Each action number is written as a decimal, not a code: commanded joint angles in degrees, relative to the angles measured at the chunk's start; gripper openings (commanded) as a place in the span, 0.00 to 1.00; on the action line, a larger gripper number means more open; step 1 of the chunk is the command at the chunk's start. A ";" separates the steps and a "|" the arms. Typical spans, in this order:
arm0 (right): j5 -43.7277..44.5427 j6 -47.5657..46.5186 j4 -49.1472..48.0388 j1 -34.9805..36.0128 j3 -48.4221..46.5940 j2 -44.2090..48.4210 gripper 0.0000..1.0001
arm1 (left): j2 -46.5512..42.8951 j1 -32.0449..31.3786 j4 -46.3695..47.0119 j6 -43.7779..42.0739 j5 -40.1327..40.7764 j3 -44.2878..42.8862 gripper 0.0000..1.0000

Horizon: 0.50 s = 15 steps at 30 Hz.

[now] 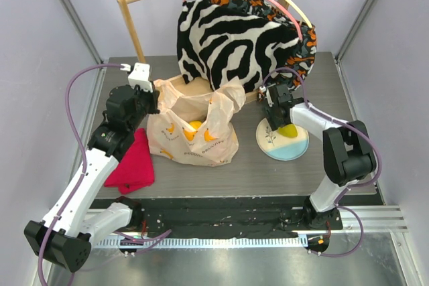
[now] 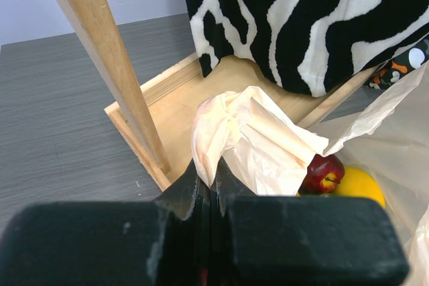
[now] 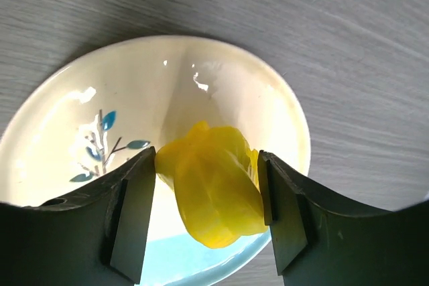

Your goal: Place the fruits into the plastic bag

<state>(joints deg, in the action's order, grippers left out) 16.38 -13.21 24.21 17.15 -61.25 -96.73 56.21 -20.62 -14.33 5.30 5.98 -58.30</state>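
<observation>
Yellow fruit | on plate | between right gripper fingers, touching both

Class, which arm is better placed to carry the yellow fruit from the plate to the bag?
Right. The right gripper straddles the yellow fruit on the plate, while the left gripper is shut on the bag, holding it up.

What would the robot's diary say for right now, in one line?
left hand: pinching bag edge | right hand: gripping yellow fruit at plate | in bag: apple
</observation>
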 commanded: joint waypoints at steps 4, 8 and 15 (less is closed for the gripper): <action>-0.82 9.51 4.10 1.48 -1.06 4.52 0.24 | -1.10 -0.21 3.16 -0.47 0.09 -0.06 0.00; -2.93 12.24 2.78 1.57 -0.71 9.09 0.22 | -1.10 -0.30 3.08 -0.38 0.09 0.03 0.00; -6.89 15.23 -2.59 1.57 3.07 17.36 0.18 | -1.27 -0.30 3.17 -0.29 -0.18 -0.06 0.00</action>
<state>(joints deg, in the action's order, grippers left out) 11.16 -1.13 26.09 18.44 -59.75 -83.37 56.18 -20.67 -14.33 5.32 5.96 -58.28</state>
